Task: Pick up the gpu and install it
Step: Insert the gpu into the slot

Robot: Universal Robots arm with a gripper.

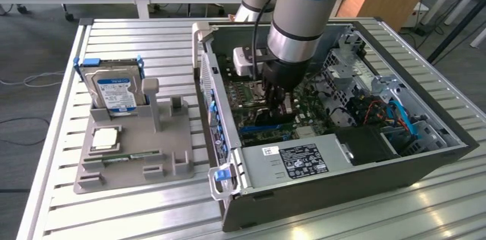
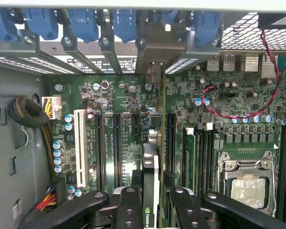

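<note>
We see the end effector (image 1: 279,99) deep inside the open computer case (image 1: 425,163), just above the green motherboard (image 2: 109,95). Its fingers (image 2: 129,205) are closed part way on the gpu (image 2: 151,186), which stands on its thin edge between them. We think the card is held upright like this so that its bottom edge can meet a long slot (image 2: 170,143) on the motherboard. In the wrist view the card runs in line with the dark slots and points toward the metal bracket (image 2: 155,45) at the back wall of the case, so it seems to be at or in its slot. We cannot tell if it is pushed all the way down.

The arm (image 1: 304,18) comes straight down into the case, with its wrist pointing at the motherboard. The case lies on its side on the slatted surface (image 1: 152,217), with its open side up, so the arm can reach in from above.

Beside the case, toward the exterior view's left, a grey holder (image 1: 129,160) keeps a hard drive (image 1: 116,92) standing.
</note>
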